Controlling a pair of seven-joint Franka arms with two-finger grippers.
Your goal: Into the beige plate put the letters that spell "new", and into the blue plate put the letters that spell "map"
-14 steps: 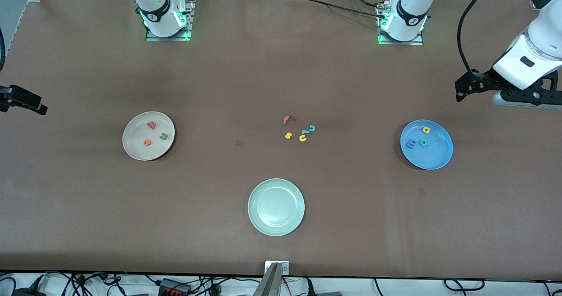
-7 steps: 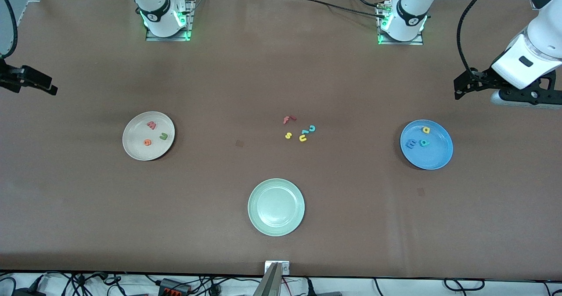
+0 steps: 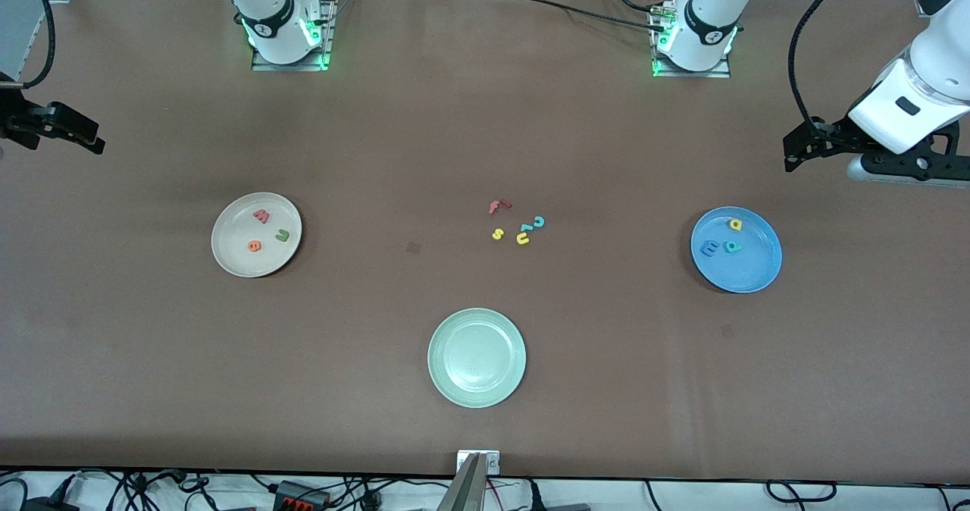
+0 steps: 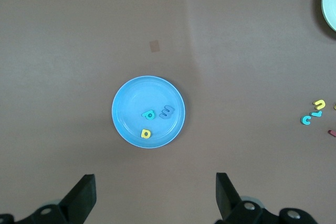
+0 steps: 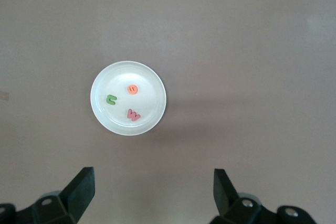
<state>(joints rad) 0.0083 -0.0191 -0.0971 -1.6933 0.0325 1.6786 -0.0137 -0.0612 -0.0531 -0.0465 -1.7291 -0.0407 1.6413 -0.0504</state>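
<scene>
Front view: new (image 3: 261,231) fills the beige plate (image 3: 227,261), map (image 3: 720,241) the blue plate (image 3: 758,272); left gripper (image 3: 794,149) and right gripper (image 3: 83,133) hang spread, empty, sorting apparently done.

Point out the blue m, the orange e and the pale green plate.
blue m (image 3: 708,249): front view, middle of the letter, in the blue plate.
orange e (image 3: 255,246): front view, centre of the letter, in the beige plate.
pale green plate (image 3: 477,399): front view, on its rim.
</scene>
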